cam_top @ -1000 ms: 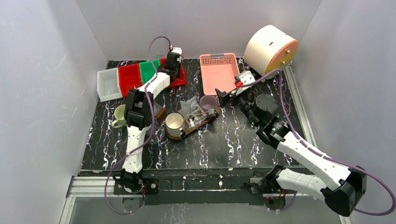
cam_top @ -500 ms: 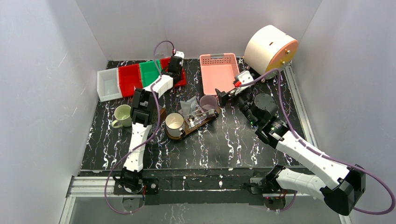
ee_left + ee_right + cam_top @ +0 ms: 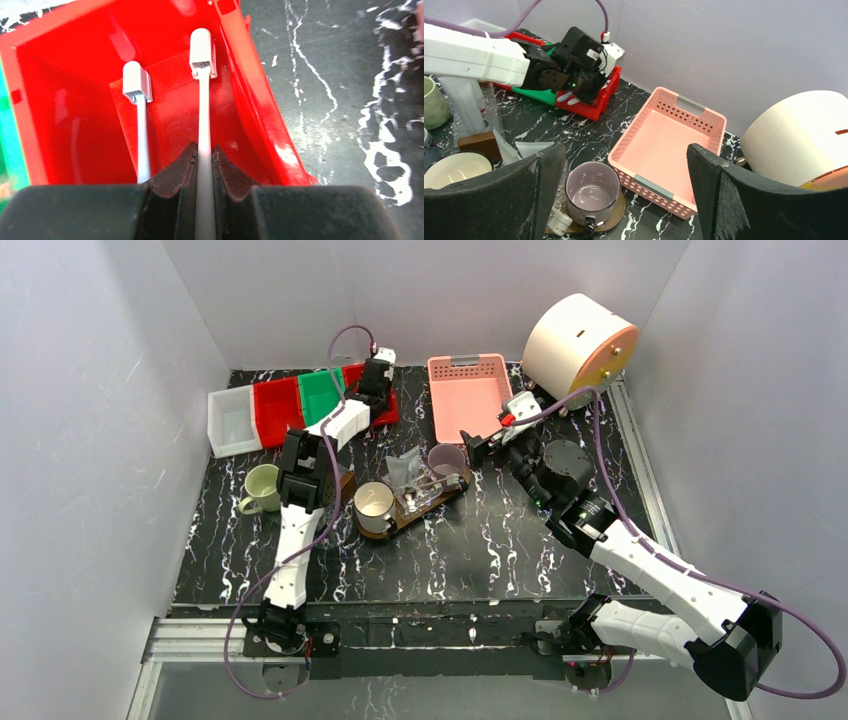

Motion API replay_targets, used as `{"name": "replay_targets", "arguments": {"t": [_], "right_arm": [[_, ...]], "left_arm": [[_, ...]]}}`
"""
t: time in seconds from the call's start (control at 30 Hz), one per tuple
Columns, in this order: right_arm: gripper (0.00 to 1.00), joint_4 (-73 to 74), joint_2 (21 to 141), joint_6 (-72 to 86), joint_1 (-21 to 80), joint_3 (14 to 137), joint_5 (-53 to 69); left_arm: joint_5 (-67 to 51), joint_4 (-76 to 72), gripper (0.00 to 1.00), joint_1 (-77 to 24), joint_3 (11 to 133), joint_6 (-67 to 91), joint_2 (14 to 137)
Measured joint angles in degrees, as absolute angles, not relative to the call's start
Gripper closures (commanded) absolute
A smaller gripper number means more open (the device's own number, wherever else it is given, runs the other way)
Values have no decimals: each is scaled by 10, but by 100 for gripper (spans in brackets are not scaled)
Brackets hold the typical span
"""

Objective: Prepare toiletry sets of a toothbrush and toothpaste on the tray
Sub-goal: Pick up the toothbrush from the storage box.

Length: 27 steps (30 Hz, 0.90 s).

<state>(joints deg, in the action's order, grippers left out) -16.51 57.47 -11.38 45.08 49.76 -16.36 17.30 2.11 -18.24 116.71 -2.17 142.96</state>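
Observation:
My left gripper [image 3: 204, 150] is down in the red bin [image 3: 75, 115] and shut on the handle of a white toothbrush [image 3: 202, 95]. A second white toothbrush [image 3: 140, 120] lies beside it. From above, the left gripper [image 3: 377, 378] is at the back. The dark-brown tray [image 3: 428, 500] holds a purple mug [image 3: 446, 458], a cream mug [image 3: 373, 504], a clear bag [image 3: 405, 465] and a small white tube [image 3: 557, 222]. My right gripper [image 3: 468, 447] is open and empty just right of the purple mug [image 3: 591, 192].
A pink basket [image 3: 469, 395] stands behind the tray, with a large cream drum [image 3: 577, 343] to its right. Green [image 3: 318, 393], red [image 3: 277, 408] and white [image 3: 232, 421] bins line the back left. A green mug [image 3: 262, 486] and a brown block [image 3: 478, 142] sit left of the tray.
My left arm has shifted a little, bringing its gripper slightly right and down over the red bin. The right arm has barely moved.

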Motion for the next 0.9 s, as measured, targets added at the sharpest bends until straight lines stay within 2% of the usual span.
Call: {"name": "replay_targets", "arguments": {"t": [0.23,0.47,0.9], "right_arm": [[1,-165,575,-112,451,498,-163],[1,-165,580,-100,451,498,-148],[2,-191,645,-8,451,520,-67]], "left_arm": [[155,-22,100,-182,1095,3,1338],[144,-120,100,-182,955,42,1173],[70,-306,100,-182,705,224,923]]}}
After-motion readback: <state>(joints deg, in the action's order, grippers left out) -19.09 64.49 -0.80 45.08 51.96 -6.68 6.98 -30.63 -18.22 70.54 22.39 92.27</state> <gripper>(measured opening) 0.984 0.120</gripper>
